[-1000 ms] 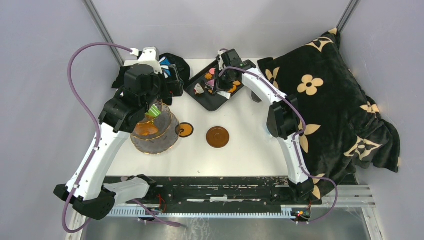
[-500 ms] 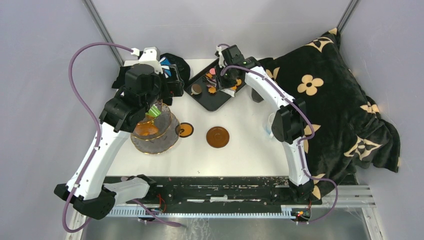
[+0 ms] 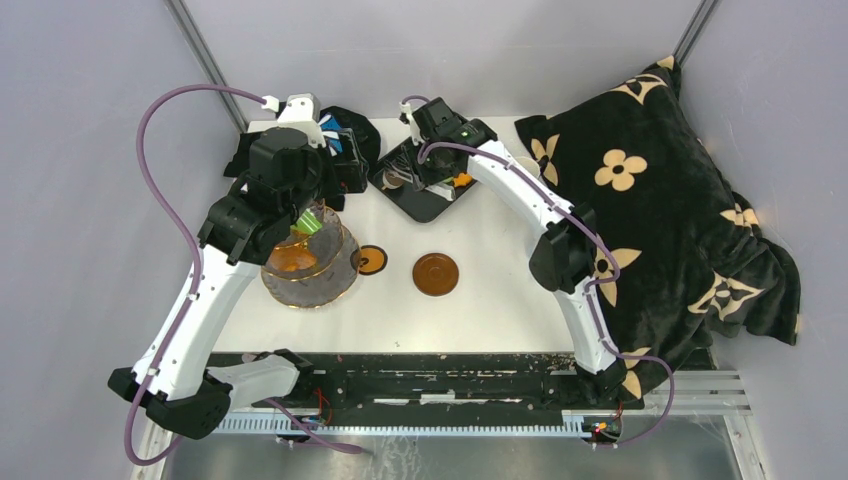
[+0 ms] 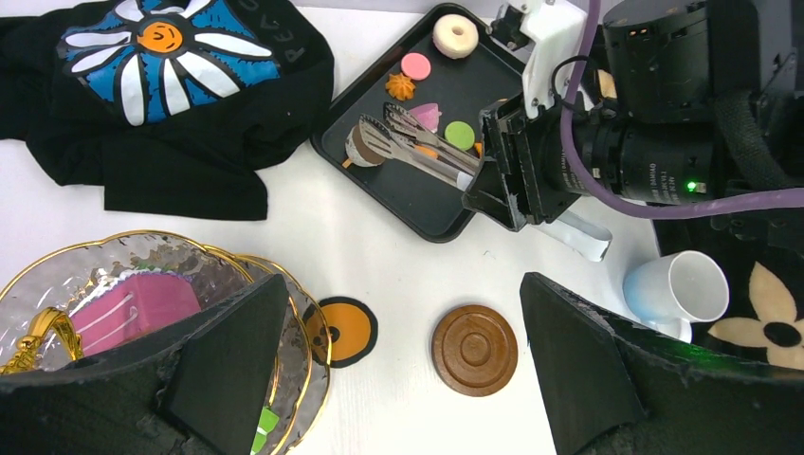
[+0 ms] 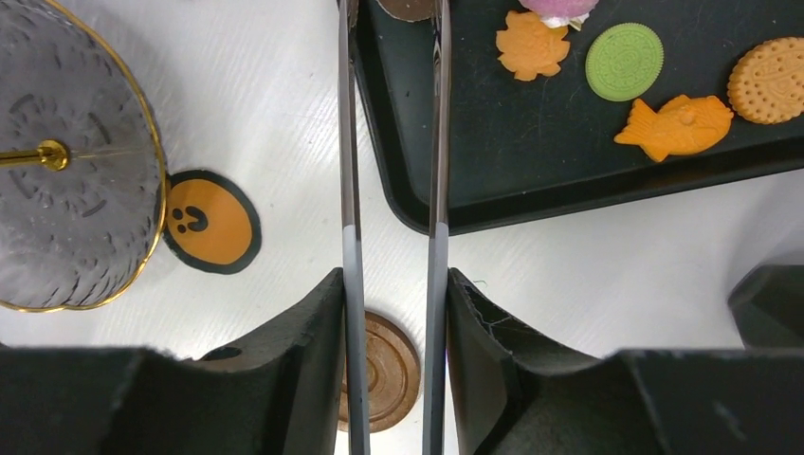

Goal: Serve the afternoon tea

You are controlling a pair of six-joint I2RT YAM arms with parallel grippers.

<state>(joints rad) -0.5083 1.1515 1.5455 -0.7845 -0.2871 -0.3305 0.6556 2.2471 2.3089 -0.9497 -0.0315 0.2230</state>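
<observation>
The three-tier glass stand (image 3: 310,268) sits at the left with a pink pastry (image 4: 128,308) on its top plate. My left gripper (image 4: 398,379) hovers beside and over it, open and empty. My right gripper (image 5: 393,360) is shut on metal tongs (image 5: 349,190) whose arms stand slightly apart. Their tips reach a brown pastry (image 4: 358,147) at the left end of the black tray (image 5: 493,190). An orange leaf (image 5: 533,45), a green cookie (image 5: 623,62) and an orange fish (image 5: 675,125) also lie on the tray. A brown saucer (image 3: 436,274) rests mid-table, and a white mug (image 4: 678,289) lies at the right.
A round orange smiley mat (image 3: 370,260) lies against the stand's base. A black cloth with a blue-white flower (image 4: 161,95) is bunched at the back left. A black blanket with tan flowers (image 3: 660,200) covers the right side. Grey walls close in behind.
My right arm has swung left across the tray with the tongs, and the tong arms have spread wider. The left arm has stayed still.
</observation>
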